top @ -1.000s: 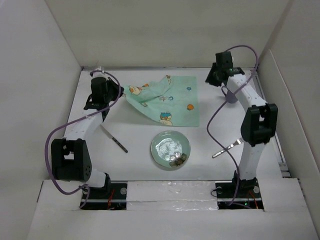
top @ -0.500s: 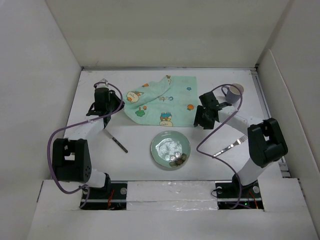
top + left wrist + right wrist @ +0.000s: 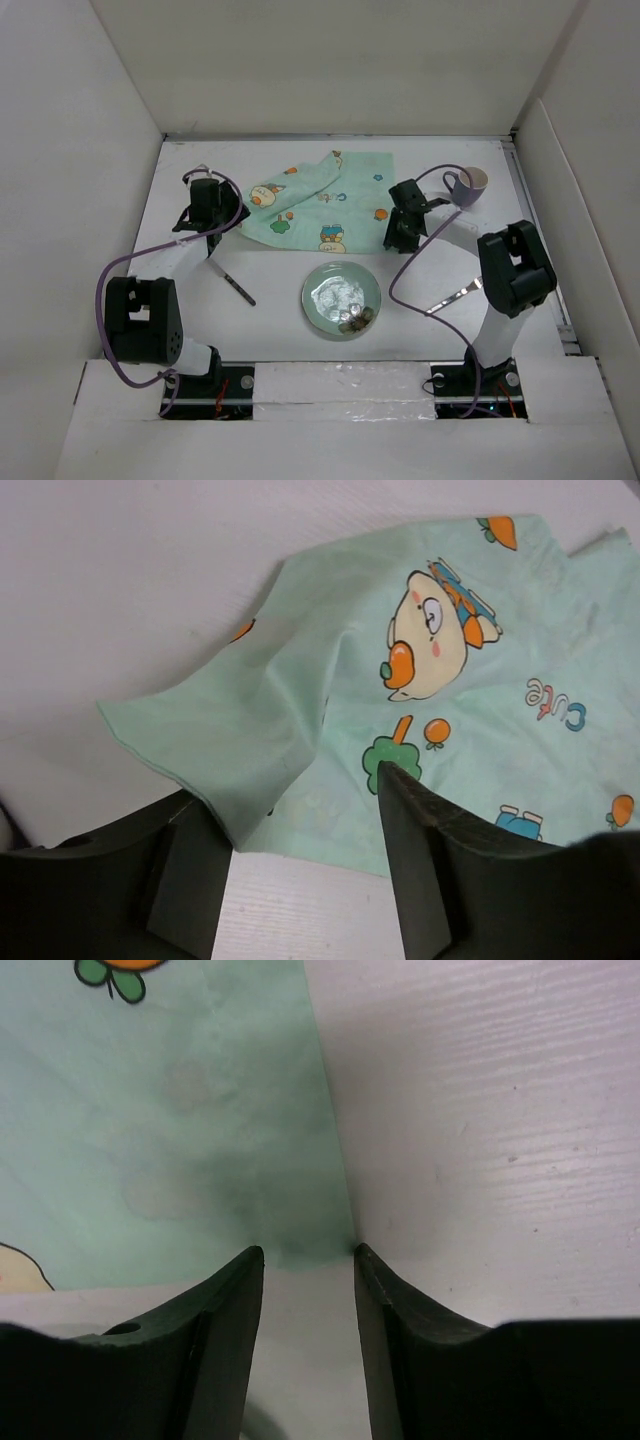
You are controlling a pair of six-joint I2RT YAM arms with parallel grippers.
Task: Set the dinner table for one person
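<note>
Top external: small objects (image 3: 355,318) in plate (image 3: 325,295)

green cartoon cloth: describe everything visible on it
The mint-green cloth is thin fabric printed with cartoon animals, oranges, a tree and the word "cute". It lies on the dinner table, right half flat, left edge rumpled and folded over. The left gripper is open over that fold; the right gripper is open at its near right corner.

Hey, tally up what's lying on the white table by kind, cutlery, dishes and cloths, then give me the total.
Cutlery: 2 (knife, fork)
Dishes: 2 (plate, mug)
Cloths: 1 (cloth)
Total: 5
</note>
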